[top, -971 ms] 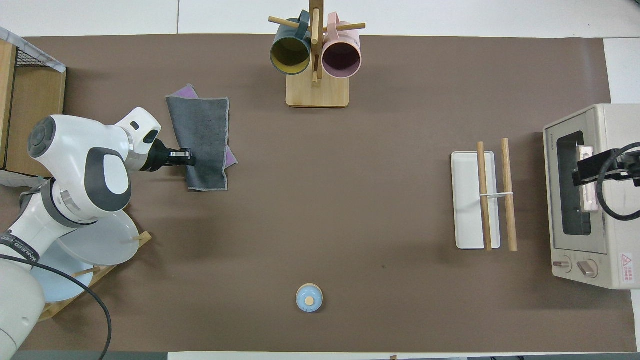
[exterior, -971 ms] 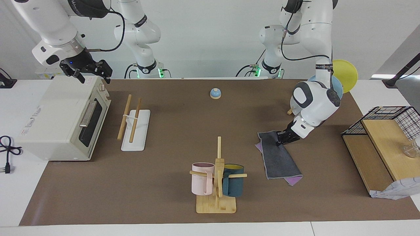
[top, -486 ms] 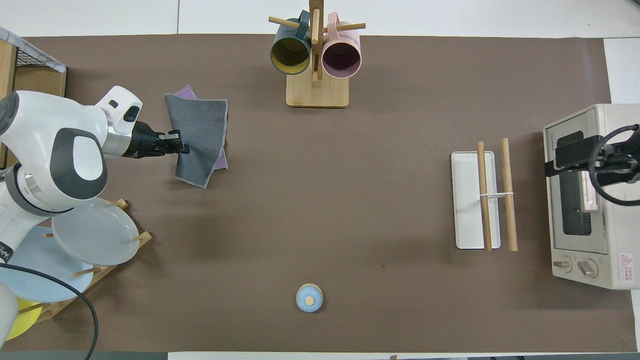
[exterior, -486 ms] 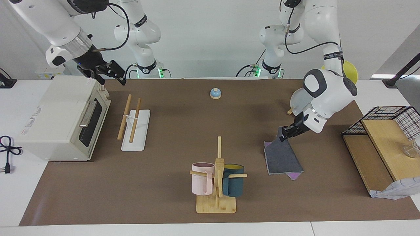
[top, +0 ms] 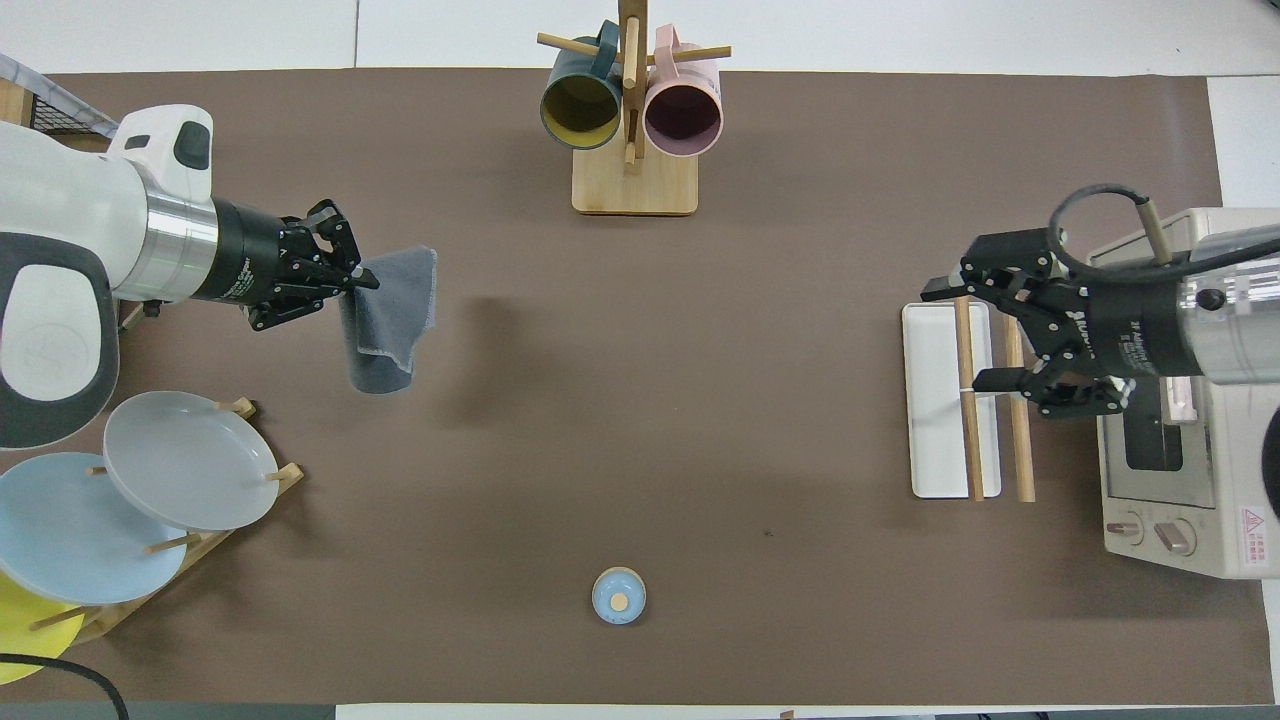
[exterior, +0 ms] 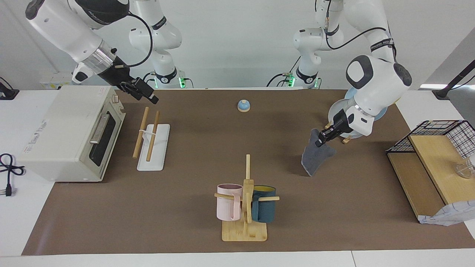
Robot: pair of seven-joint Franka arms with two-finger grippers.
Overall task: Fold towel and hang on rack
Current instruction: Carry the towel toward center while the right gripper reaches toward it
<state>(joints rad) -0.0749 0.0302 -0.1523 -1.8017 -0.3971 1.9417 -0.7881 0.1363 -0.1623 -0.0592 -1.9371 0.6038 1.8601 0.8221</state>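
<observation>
The towel (exterior: 313, 157) (top: 392, 322) hangs folded in the air, dark grey face outward, with its lowest corner close to the mat. My left gripper (exterior: 320, 140) (top: 360, 283) is shut on its top edge, over the mat beside the plate stand. The rack (exterior: 153, 146) (top: 935, 400), a white base with two long wooden rods, stands next to the toaster oven toward the right arm's end of the table. My right gripper (exterior: 147, 97) (top: 955, 338) hovers open and holding nothing above the rack's rods.
A toaster oven (exterior: 70, 133) (top: 1170, 400) sits beside the rack. A bamboo mug tree (exterior: 245, 200) (top: 632, 110) with two mugs stands farther out mid-table. A blue bell (exterior: 243, 105) lies near the robots. A plate stand (top: 150, 480) and a wire shelf (exterior: 438, 148) flank the left arm.
My left gripper has risen and pulled the towel off the mat, so it now hangs. My right gripper has swung from above the toaster oven to above the rack.
</observation>
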